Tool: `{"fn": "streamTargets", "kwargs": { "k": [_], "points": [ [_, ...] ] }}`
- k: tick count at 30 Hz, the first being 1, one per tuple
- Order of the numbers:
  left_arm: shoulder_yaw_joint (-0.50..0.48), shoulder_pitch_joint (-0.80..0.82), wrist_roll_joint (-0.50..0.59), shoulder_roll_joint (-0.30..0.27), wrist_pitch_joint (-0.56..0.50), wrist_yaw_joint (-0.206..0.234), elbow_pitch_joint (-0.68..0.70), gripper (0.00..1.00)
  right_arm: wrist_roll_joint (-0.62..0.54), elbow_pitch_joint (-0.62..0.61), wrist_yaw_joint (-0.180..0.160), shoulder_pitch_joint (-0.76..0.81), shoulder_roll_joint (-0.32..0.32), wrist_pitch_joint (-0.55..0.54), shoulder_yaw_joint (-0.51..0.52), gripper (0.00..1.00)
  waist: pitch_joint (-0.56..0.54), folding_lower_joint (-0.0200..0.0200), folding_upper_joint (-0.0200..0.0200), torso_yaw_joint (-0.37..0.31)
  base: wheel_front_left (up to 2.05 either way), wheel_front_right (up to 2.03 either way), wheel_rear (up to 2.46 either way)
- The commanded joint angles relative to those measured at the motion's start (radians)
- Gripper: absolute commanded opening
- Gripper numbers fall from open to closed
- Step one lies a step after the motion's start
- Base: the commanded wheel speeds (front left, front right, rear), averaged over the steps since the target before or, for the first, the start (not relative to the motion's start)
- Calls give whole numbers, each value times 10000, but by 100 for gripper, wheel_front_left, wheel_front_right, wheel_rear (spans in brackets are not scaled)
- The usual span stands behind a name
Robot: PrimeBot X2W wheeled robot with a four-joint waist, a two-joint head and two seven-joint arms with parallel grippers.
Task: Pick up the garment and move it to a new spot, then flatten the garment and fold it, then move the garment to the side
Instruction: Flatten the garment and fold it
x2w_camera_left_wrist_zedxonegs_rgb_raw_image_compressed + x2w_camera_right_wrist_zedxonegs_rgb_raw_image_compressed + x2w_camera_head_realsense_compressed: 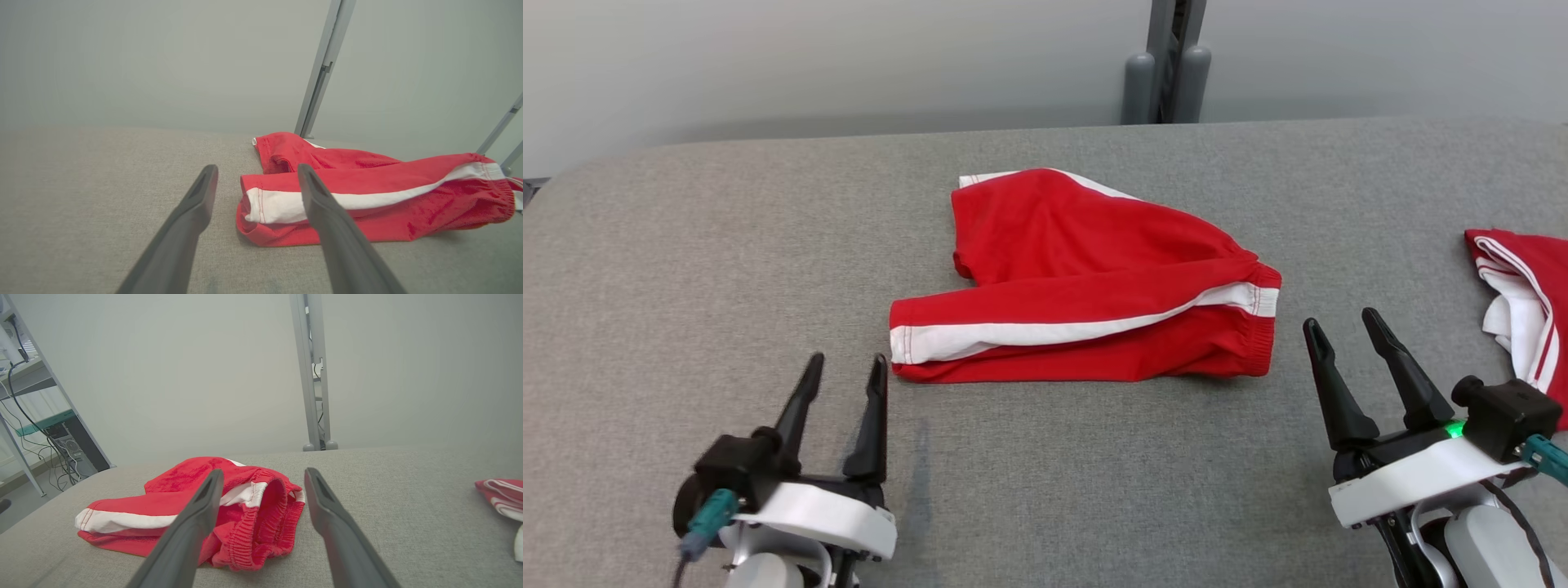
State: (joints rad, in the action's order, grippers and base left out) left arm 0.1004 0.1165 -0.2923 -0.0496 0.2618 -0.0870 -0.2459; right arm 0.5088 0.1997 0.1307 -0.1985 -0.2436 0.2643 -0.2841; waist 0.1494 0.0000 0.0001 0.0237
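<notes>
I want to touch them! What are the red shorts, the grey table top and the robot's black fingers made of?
Red shorts: soft knit cloth, maybe cotton or polyester; it wrinkles, with a ribbed waistband. Grey table top: matte woven fabric cover; fine weave shows. Black fingers: probably hard plastic, smooth with dull sheen.

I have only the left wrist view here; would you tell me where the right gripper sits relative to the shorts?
Observer: The right gripper is open, just off the waistband end of the red shorts, not touching them.
Operator: Is anything else on the table?
Observer: Yes, a second red and white garment lies to that gripper's right.
Operator: Is my left gripper clear of the cloth?
Observer: Yes; the head view shows it open, beside the leg hem with a gap.
</notes>
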Motion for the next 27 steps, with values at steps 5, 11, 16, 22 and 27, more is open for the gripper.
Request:
{"fn": "streamTargets", "kwargs": {
  "k": [5,11,16,22,27],
  "points": [
    [547,832,345,-195,-55,-165,-1579,100,-73,-13,1,-143,11,4,5,100,373,0,-1,-356,0,0,0],
    [746,1654,309,-355,-360,-230,-2606,100,-124,-9,1,-118,74,4,65,100,652,0,-1,-601,0,0,0],
    [657,2107,181,-396,-429,-134,-3060,100,-160,-34,1,-204,122,5,134,100,843,0,-1,-673,0,0,0],
    [957,2574,220,-555,-587,-255,-3407,100,-286,26,1,-245,138,5,228,100,1007,0,-1,-658,0,0,0],
    [1207,2746,100,-591,-561,-354,-3410,100,-356,50,1,-272,157,5,283,100,1028,0,-1,-615,0,0,0]
  ]
}}
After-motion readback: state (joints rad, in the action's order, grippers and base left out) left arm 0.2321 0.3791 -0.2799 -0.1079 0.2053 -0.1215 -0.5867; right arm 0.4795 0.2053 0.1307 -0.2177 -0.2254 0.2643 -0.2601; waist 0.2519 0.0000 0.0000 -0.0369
